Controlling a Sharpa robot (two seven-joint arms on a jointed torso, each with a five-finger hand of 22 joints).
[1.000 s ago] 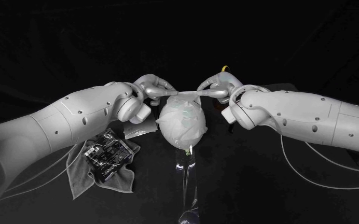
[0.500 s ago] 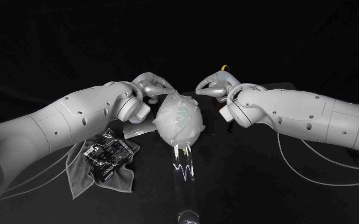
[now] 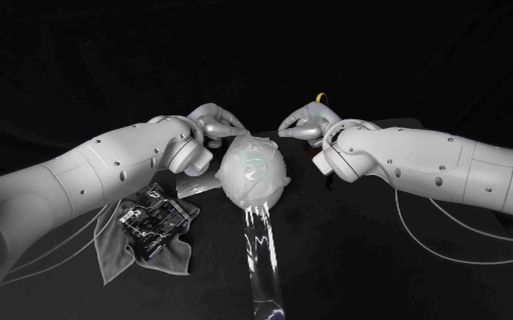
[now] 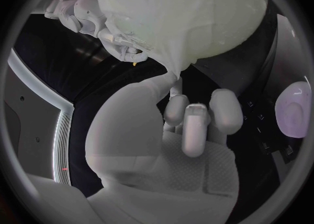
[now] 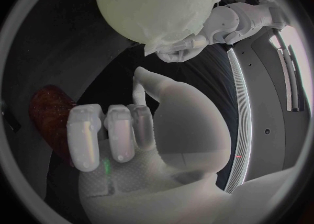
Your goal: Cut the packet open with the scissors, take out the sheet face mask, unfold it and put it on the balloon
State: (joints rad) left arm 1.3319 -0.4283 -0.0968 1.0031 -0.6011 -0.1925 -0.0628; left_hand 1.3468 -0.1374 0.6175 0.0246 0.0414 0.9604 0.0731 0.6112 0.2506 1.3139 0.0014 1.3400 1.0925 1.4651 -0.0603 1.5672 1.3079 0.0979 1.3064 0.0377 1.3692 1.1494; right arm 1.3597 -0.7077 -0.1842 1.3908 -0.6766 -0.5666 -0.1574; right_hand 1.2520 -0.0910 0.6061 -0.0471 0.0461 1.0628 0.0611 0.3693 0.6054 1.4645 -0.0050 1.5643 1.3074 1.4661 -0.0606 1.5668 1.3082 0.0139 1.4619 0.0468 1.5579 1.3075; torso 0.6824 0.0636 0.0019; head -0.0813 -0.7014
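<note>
Pinching a drawn-out edge of the mask (image 4: 164,51) between thumb and finger of the left hand (image 3: 217,124), just beside the far end of the balloon (image 4: 235,25), near the middle of the tabletop (image 3: 406,261). Draping the mask over the balloon's upper side, wrinkled and clinging. Hovering the right hand (image 3: 304,124) just off the balloon's other side, apart from the mask, fingers curling in toward the palm around nothing, thumb pointing toward the balloon. Facing the two hands toward each other across the balloon's far end. Carrying the balloon on a clear stem (image 3: 262,253) running toward the tabletop's front edge. Leaving the packet (image 3: 157,218) lying on a grey cloth (image 3: 118,250) toward the front left corner, well apart from the balloon. Showing a small yellow thing (image 3: 319,98) just behind the right hand, too small for telling what.
</note>
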